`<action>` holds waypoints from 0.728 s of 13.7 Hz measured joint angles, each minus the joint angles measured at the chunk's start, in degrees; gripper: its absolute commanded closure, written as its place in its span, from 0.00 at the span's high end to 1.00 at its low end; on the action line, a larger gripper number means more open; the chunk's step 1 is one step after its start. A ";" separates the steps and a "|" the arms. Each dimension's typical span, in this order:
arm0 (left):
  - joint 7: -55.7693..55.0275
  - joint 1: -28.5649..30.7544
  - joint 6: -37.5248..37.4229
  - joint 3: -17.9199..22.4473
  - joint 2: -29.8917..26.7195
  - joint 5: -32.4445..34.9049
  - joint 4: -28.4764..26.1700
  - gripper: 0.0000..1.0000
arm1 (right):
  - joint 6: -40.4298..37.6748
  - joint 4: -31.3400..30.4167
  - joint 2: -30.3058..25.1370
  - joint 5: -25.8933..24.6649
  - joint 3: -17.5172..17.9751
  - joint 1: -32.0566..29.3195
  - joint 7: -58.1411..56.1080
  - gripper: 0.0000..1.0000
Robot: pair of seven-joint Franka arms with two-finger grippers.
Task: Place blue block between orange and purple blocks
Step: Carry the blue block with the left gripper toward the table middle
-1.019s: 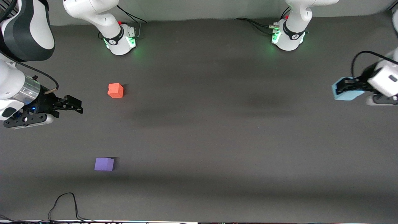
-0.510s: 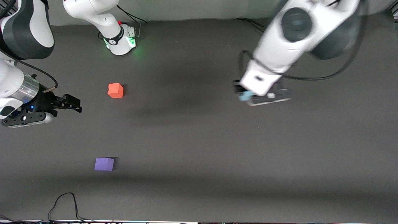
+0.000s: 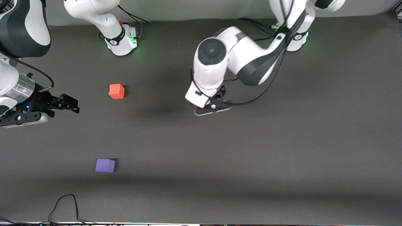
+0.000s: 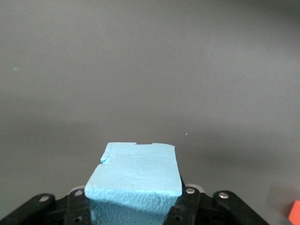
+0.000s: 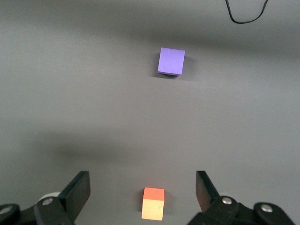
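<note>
The left arm has swung in from its own end of the tabletop, carrying the blue block (image 4: 135,180) clamped in the left gripper (image 3: 209,102), which now hangs over the tabletop's middle, closer to the orange block (image 3: 116,91). The right gripper (image 3: 67,103) has drifted slightly toward the right arm's edge.

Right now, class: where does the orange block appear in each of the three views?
Front view: orange block on the mat toward the right arm's end, farther from the camera than the purple block.
Left wrist view: a sliver at the frame's edge.
Right wrist view: between the open right gripper's fingers.
Shared landmark in the front and right wrist views: purple block.
</note>
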 measured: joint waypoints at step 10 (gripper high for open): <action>-5.05 -4.94 17.93 0.44 19.39 6.79 0.01 0.10 | -0.26 -0.10 0.00 0.00 -0.10 0.00 0.00 1.00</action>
